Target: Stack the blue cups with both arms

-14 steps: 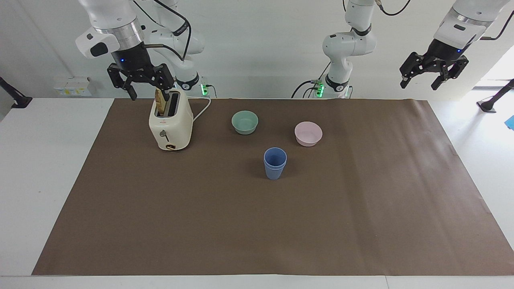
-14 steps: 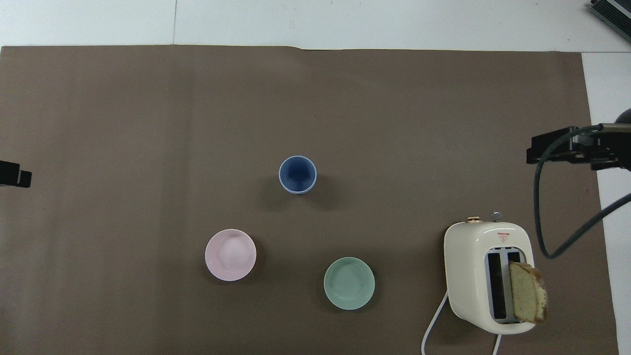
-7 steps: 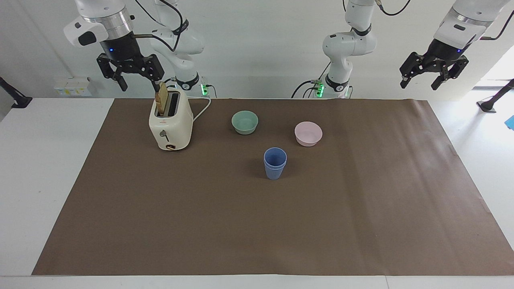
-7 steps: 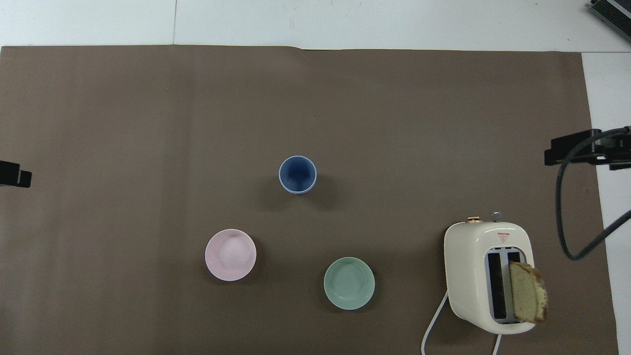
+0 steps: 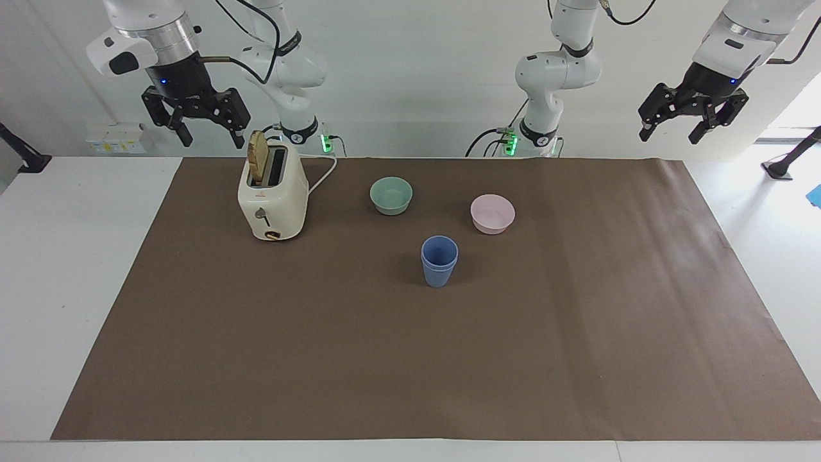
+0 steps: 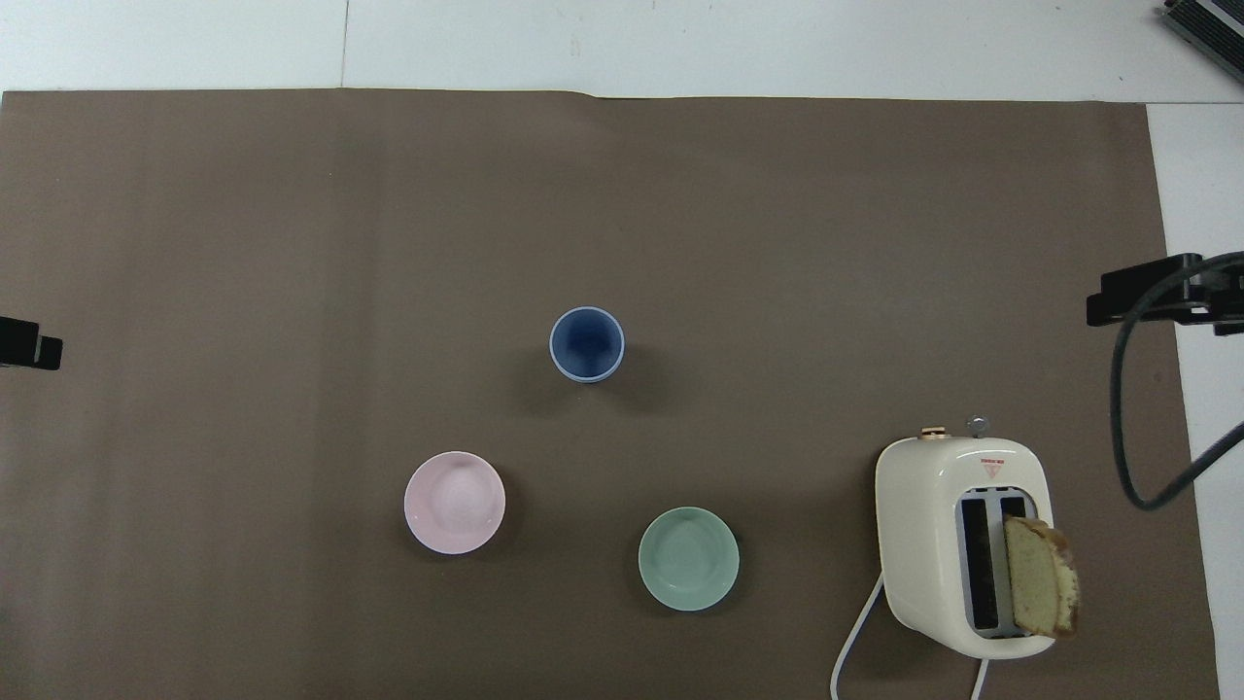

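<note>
The two blue cups point(image 5: 439, 260) stand nested one inside the other on the brown mat, near the table's middle; from above only the top cup's mouth point(image 6: 586, 344) shows. My right gripper point(image 5: 211, 138) hangs open and empty, high over the mat's edge at the right arm's end; one of its fingers point(image 6: 1142, 292) shows in the overhead view. My left gripper point(image 5: 670, 136) waits open and empty, raised over the left arm's end of the table, with a small part seen from above. Neither gripper touches the cups.
A cream toaster point(image 5: 272, 199) with a slice of bread point(image 5: 258, 153) in one slot stands toward the right arm's end, its white cord point(image 5: 324, 172) trailing toward the robots. A mint-green bowl point(image 5: 391, 195) and a pink bowl point(image 5: 492, 213) sit nearer to the robots than the cups.
My right gripper has drifted toward the right arm's end of the table. The left arm and the cups have not moved.
</note>
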